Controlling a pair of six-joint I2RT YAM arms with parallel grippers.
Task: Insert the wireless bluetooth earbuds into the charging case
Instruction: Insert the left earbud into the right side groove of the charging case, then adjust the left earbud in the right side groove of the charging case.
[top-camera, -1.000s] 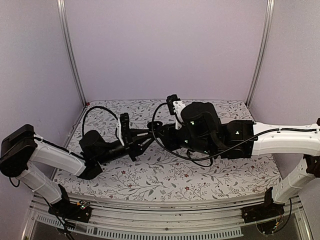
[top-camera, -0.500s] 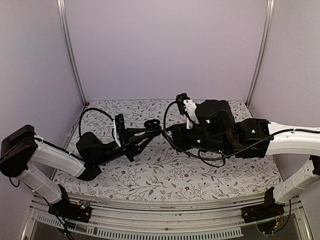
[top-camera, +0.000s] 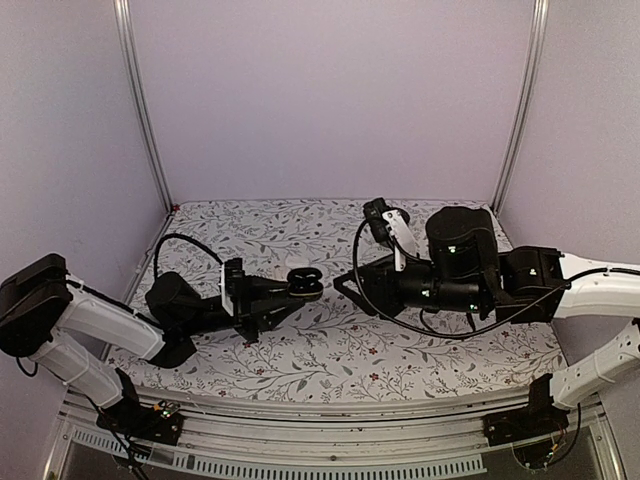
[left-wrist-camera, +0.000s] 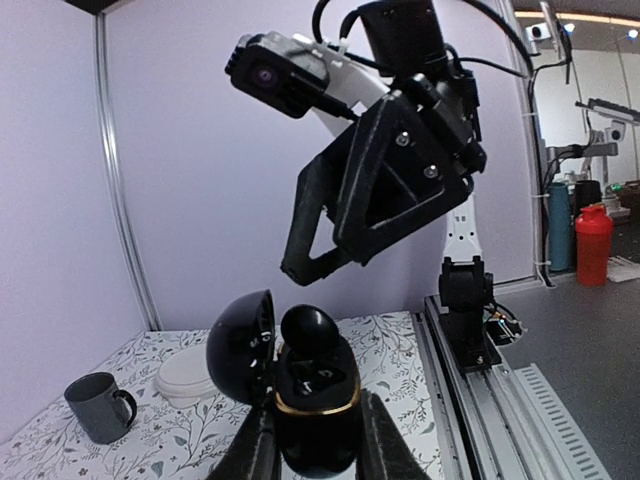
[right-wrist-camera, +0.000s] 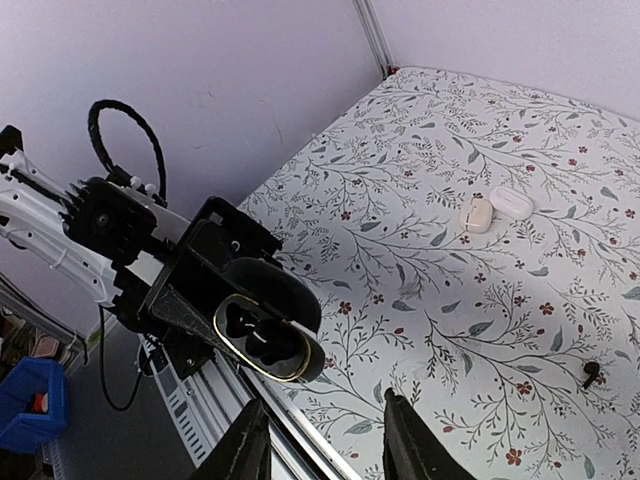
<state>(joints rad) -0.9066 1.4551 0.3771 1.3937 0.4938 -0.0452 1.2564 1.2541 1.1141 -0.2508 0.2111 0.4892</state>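
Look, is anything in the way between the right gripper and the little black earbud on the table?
Nothing visible: the black earbud lies alone on bare tablecloth, and the right gripper is open and empty.

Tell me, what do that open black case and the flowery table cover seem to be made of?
The black case: probably hard plastic with a glossy finish. Its shell shows sharp highlights, and a thin, metallic-looking gold band rings the opening. The table cover: likely printed cloth or vinyl, matte. It lies flat, has a leaf-and-flower pattern and shows no glare, so I can't tell which.
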